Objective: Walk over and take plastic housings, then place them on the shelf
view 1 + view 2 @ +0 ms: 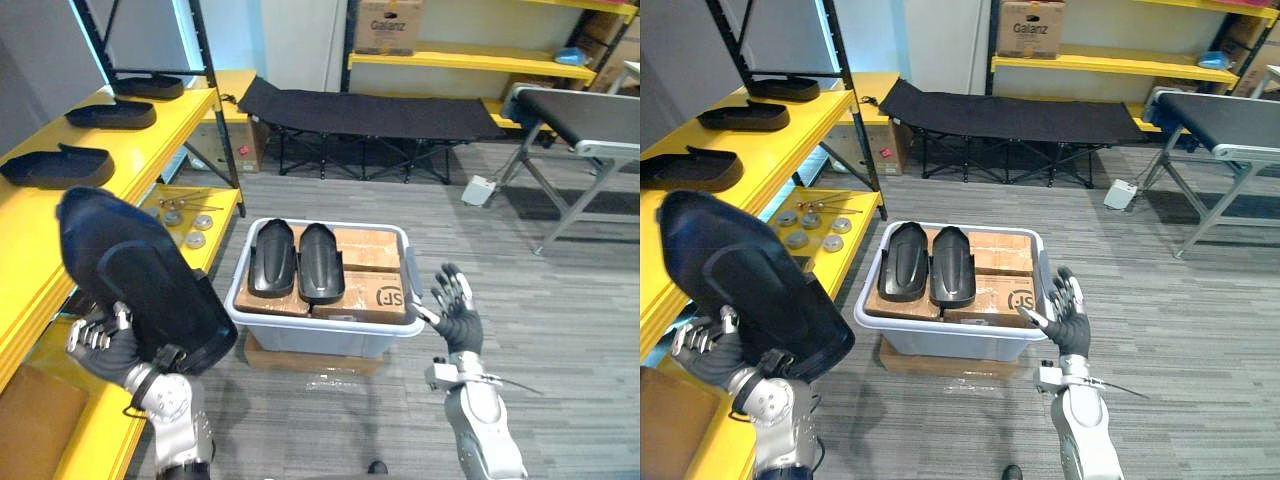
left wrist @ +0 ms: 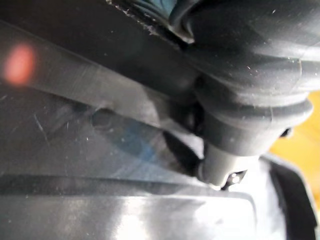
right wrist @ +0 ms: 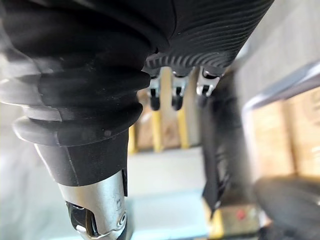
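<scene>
Placing step, as it seems: black housing, raised just left of the grey bin, clamped by curled fingers of left hand. Right hand just right of the bin, fingers apart, empty. Next, probably: to lay it flat on yellow shelf, left of the bin.

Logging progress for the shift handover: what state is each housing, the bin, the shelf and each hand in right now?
Held housing: lifted, tilted, over the shelf's edge.
Left hand: shut on the held housing's lower edge.
Right hand: open, empty, by the bin's right corner.
Bin: open-topped, two housings side by side on cardboard boxes inside.
Shelf: three housings lying along its top level.
</scene>
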